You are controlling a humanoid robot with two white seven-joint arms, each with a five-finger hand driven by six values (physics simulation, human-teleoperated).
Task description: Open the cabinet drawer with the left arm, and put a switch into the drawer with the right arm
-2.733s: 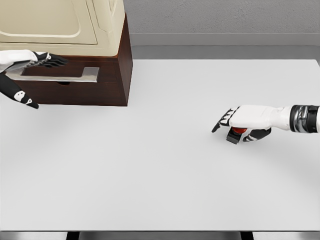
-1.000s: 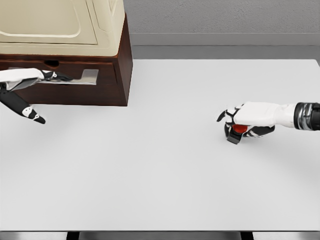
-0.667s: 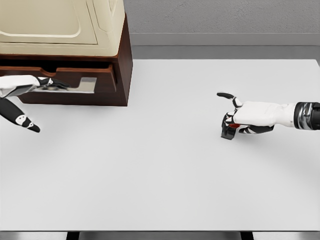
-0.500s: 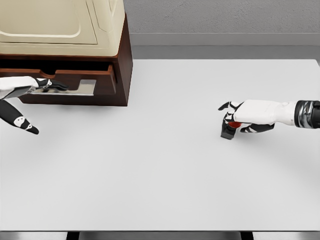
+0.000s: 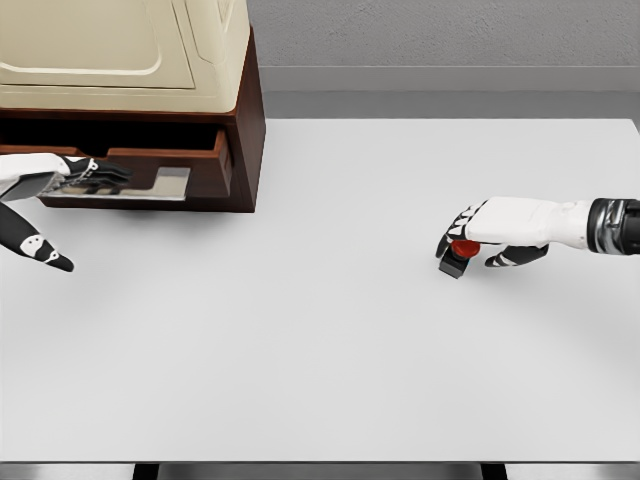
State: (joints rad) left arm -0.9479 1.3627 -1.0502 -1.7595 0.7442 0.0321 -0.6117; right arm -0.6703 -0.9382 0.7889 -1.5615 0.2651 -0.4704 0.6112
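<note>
Fingers on handle and switch, drawer partly out

Fingers (image 5: 100, 172) of the left hand (image 5: 62, 172) were hooked over the metal handle (image 5: 150, 182) of the drawer (image 5: 205, 165), gripping its left part, while the thumb (image 5: 32, 243) hung free below, pointing down and to the right over the table (image 5: 330, 330). The hand's arm came in from the left edge. The drawer stood pulled partway out of the dark wood cabinet (image 5: 250, 110), its front well clear of the cabinet face, with a dark gap showing behind the front panel. A cream-coloured unit (image 5: 120, 50) sat on top of the cabinet.

Fingers (image 5: 452, 232) of the right hand (image 5: 495, 230) were curled down around the switch (image 5: 457, 256), a small black box with a red button on top. The black fingertips lay against its top and left side, and the thumb reached under the palm to the right of it. Whether the switch was lifted or resting on the table could not be told; it was low over the white surface, right of centre, well apart from the cabinet and drawer. The white forearm with its dark wrist cuff (image 5: 612, 224) ran off to the right edge.

A grey wall (image 5: 450, 40) stood behind the table.
</note>
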